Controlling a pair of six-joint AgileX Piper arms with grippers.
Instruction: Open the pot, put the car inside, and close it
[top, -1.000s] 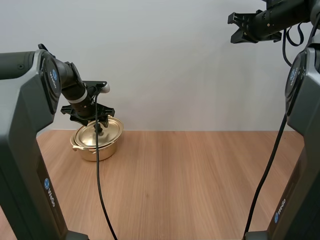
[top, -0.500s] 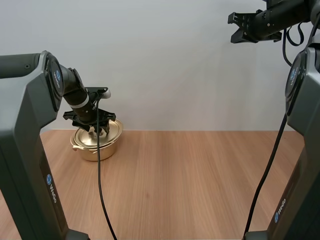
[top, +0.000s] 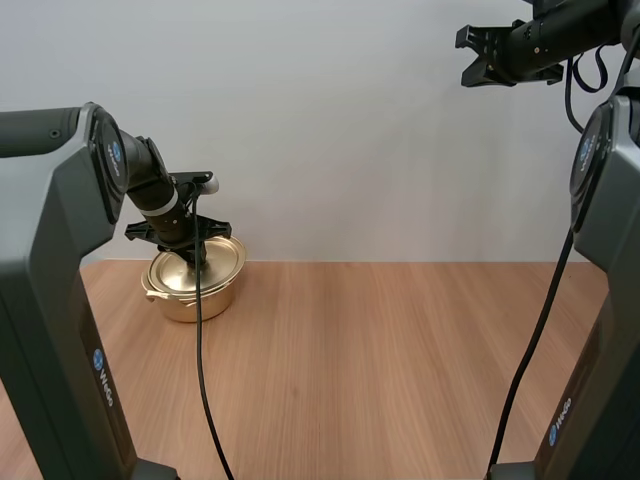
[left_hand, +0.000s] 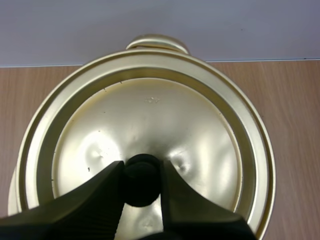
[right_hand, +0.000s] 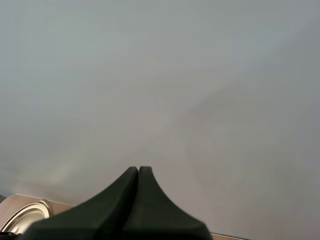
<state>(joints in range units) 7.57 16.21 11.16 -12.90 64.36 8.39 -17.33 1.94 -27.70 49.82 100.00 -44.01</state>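
L jaws: pinching round black knob of gold metal lid
Lid: prob seated on round gold pot, unsure
R jaws: together, empty, up high

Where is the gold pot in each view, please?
High view: pot at the table's far left, under the left gripper.
Left wrist view: pot beneath, lid knob between the jaws.
Right wrist view: pot rim beside the right gripper.
Shared landmark: the wooden table.

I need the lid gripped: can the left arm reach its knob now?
Likely yes: the jaws of the left arm flank the black knob on the lid, touching it, with nothing in the way.
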